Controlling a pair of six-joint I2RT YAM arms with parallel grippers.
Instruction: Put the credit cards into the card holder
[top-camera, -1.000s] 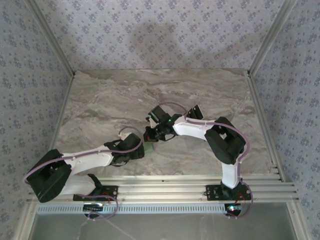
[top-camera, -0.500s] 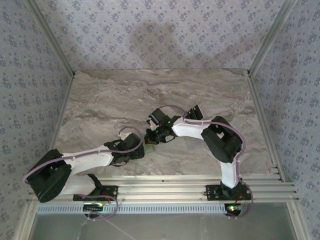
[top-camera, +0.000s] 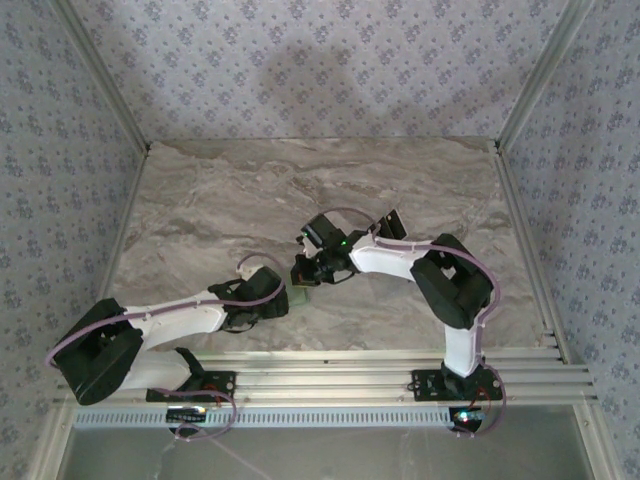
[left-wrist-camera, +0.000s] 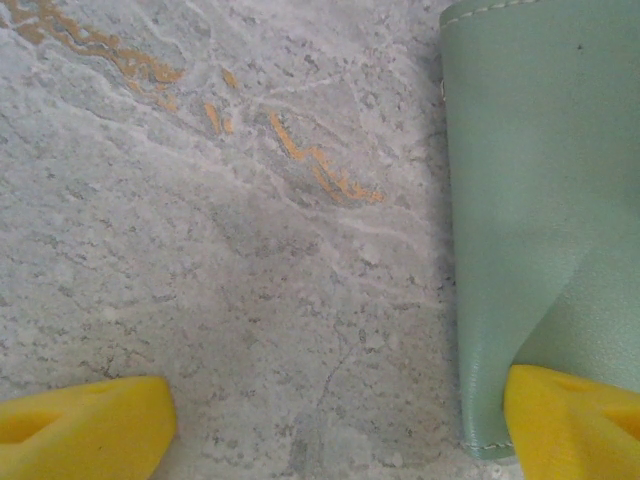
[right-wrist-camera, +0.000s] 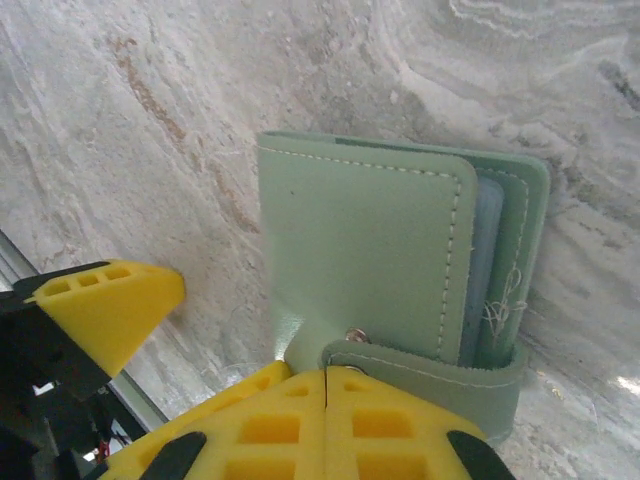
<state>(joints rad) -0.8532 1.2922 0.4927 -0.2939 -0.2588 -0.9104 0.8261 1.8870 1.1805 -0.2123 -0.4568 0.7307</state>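
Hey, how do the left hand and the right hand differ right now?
The left hand is open wide; the right hand is shut. The left hand has one finger at the holder's corner, the other over bare table; the right hand's tips meet at the holder's strap. Both have yellow fingers.

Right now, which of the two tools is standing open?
The left tool: its fingertips sit wide apart, one on the card holder, the other over bare table. The right tool is shut, apparently pinching the holder's strap.
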